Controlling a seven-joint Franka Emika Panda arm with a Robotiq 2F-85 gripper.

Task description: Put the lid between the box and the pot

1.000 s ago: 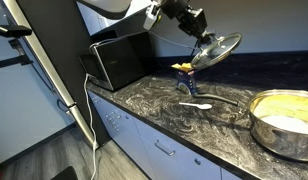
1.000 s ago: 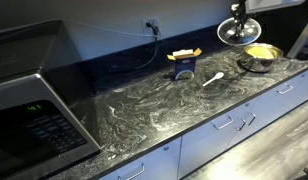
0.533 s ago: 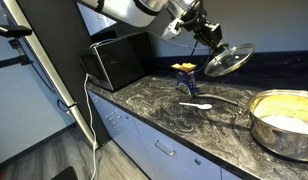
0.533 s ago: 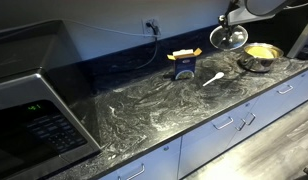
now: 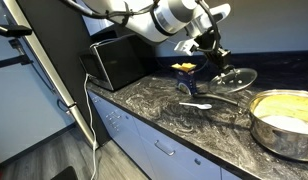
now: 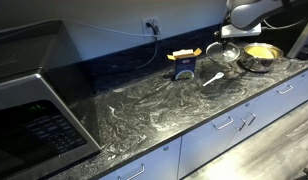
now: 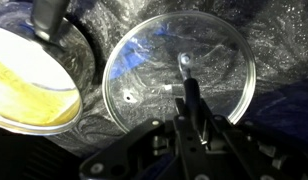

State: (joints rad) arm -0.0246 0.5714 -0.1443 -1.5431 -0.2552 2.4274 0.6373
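My gripper (image 5: 216, 60) is shut on the centre knob of the glass lid (image 5: 235, 78) and holds it tilted, low over the dark marbled counter. The lid hangs between the dark blue box (image 5: 184, 70) and the large steel pot (image 5: 284, 120). In an exterior view the lid (image 6: 220, 51) sits between the box (image 6: 184, 65) and the pot (image 6: 259, 57), under the gripper (image 6: 228, 32). In the wrist view the gripper (image 7: 190, 95) grips the knob. The lid (image 7: 144, 70) fills the middle, with the pot (image 7: 34, 85) at the left. The lid does not touch the counter.
A white spoon (image 5: 197, 104) (image 6: 213, 78) lies on the counter in front of the box. A large black appliance (image 5: 119, 60) (image 6: 34, 110) stands at the counter's far end. A cable (image 6: 144, 45) hangs from a wall socket. Drawers run below the counter's front edge.
The gripper has come down with the lid, from high above the counter to just over it. The lid has gone from steeply tilted to somewhat less tilted.
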